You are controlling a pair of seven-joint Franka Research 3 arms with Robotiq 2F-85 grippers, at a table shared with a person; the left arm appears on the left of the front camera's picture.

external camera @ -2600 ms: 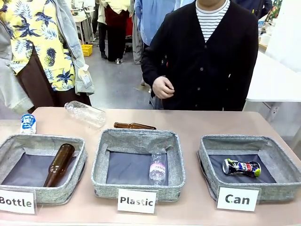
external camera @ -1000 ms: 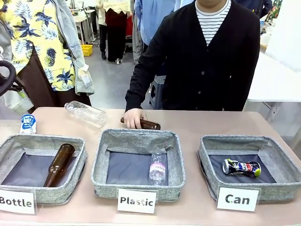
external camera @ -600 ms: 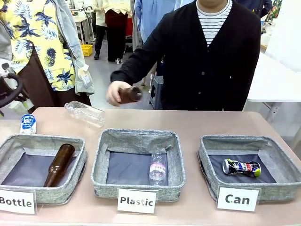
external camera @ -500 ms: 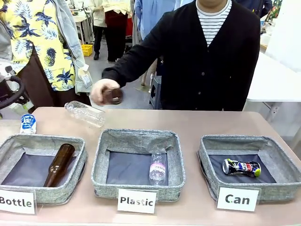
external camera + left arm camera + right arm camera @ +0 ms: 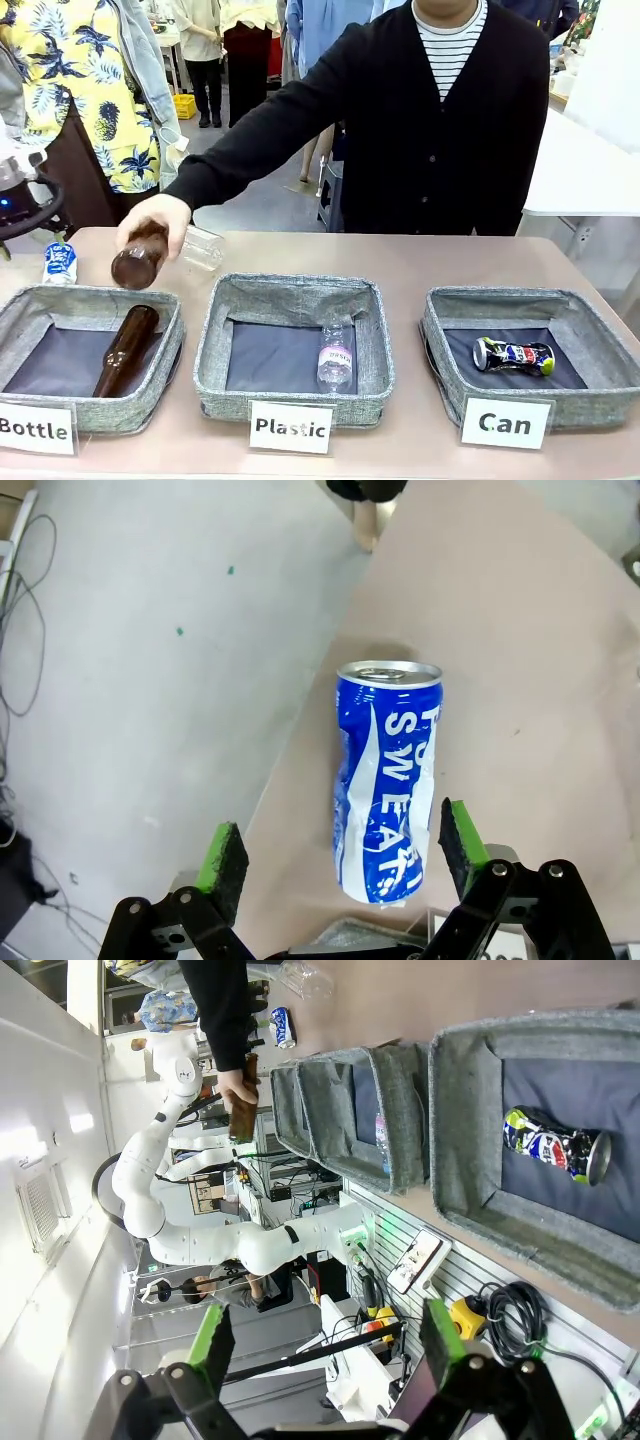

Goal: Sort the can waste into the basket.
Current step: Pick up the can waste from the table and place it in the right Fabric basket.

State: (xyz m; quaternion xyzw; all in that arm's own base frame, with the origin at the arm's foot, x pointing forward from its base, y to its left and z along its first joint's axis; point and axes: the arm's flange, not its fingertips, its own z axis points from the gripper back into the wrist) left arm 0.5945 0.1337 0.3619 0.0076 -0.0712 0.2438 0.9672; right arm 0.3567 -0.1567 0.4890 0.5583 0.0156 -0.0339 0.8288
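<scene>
1 blue can (image 5: 385,780) w/ "SWEAT" print

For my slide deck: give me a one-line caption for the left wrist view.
Open left gripper lined up on the dented blue can near the edge of the table.

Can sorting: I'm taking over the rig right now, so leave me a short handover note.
Left gripper: open, lined up on the blue metal can with white print near the table's left edge, not touching it.
Right gripper: open, holding nothing, on the robot's side of the grey woven basket signed "Can".
Done: the dented black can lies in that basket.
To do: grasp the blue can and carry it across to that basket.
Note: a person's hand holds a brown glass bottle above the "Bottle" basket.
</scene>
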